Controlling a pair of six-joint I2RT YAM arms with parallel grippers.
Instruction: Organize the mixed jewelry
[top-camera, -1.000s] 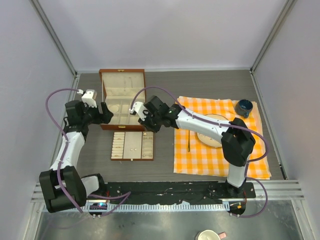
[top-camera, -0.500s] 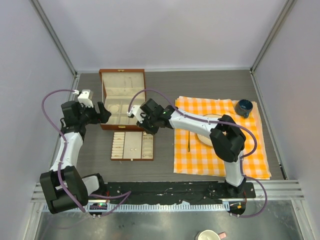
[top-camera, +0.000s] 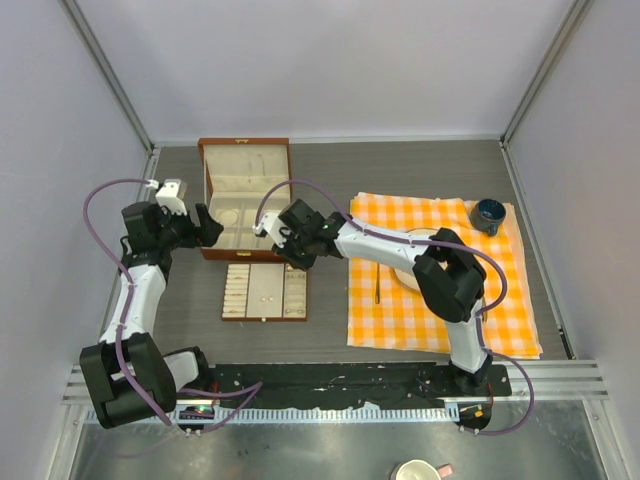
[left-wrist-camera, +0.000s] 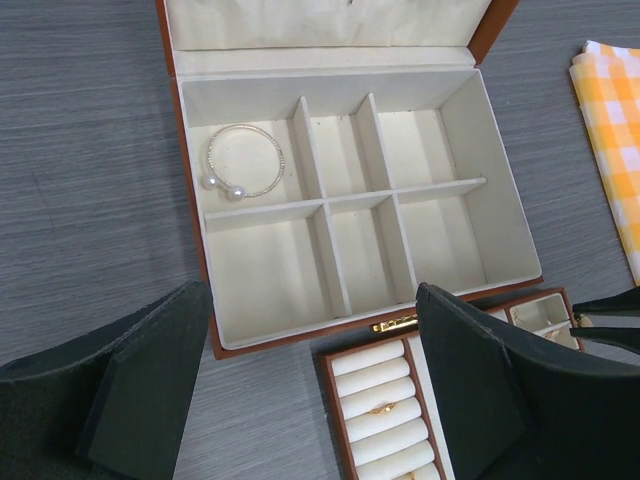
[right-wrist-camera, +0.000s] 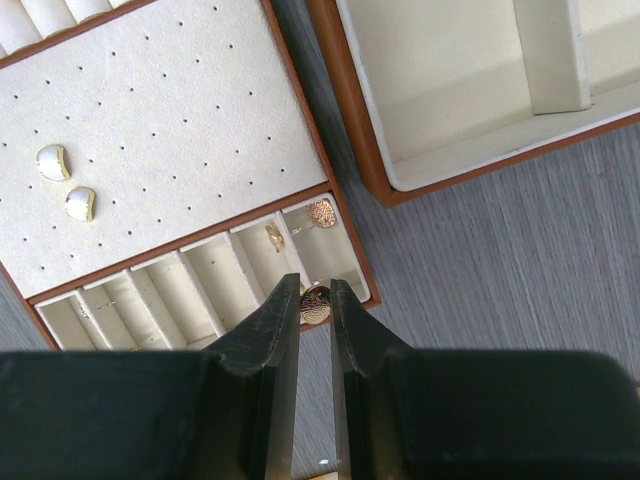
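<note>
From above, an open wooden jewelry box (top-camera: 246, 165) sits at the upper left of the bench (top-camera: 400, 160). Its lift-out tray (top-camera: 240, 292) lies just below it, and an orange checkered cloth (top-camera: 440, 310) with a plate (top-camera: 412, 272) covers the right side. Both arms reach in toward the box, but at this range the jewelry is too small to make out.

The left wrist view gives the inside of the box. A thin silver bracelet (left-wrist-camera: 245, 160) with two pearl ends lies flat in the upper left compartment. The other five compartments show only cream lining. The left gripper (left-wrist-camera: 310, 330) is released, its dark fingers spread wide at the bottom corners of the frame, grasping nothing. Between them, at the bottom centre, the tray's ring rolls show two gold rings, one partly cut off by the frame.

The right wrist view looks down on the tray's far corner. The right gripper (right-wrist-camera: 313, 300) is clenched almost closed, with a small round gold stud (right-wrist-camera: 315, 306) pinched at its tips, over the tray's corner edge. Two white-and-gold earrings (right-wrist-camera: 52, 160) sit on the perforated pad at the left. Two gold pieces (right-wrist-camera: 322, 212) lie in the small end compartments just above the fingertips. A corner of the box fills the upper right.
</note>
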